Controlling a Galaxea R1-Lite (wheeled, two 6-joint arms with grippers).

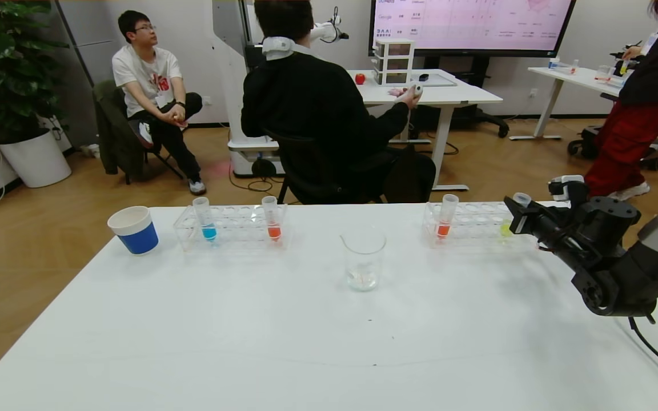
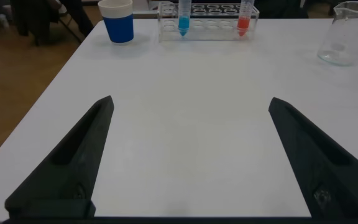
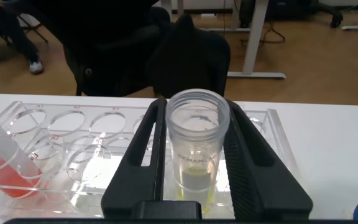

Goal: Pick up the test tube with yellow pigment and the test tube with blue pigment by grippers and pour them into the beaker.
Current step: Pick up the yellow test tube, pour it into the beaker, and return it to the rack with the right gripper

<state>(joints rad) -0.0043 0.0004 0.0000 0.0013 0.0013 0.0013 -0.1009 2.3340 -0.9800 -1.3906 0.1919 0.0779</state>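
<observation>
The yellow test tube (image 1: 522,199) stands in the right-hand clear rack (image 1: 472,225), with yellow-green liquid at its tip. My right gripper (image 1: 520,220) has a finger pressed on each side of it. The right wrist view shows the tube (image 3: 197,143) held between the black fingers of that gripper (image 3: 196,109), its tip still in the rack. The blue test tube (image 1: 206,220) stands in the left rack (image 1: 232,225). The glass beaker (image 1: 362,257) stands between the racks, nearer me. My left gripper (image 2: 190,102) is open and empty, low over bare table. It is out of the head view.
An orange-red tube (image 1: 446,220) stands in the right rack and another (image 1: 272,220) in the left rack. A blue-and-white paper cup (image 1: 133,229) stands at the far left. The table's far edge lies just behind the racks, with people seated beyond.
</observation>
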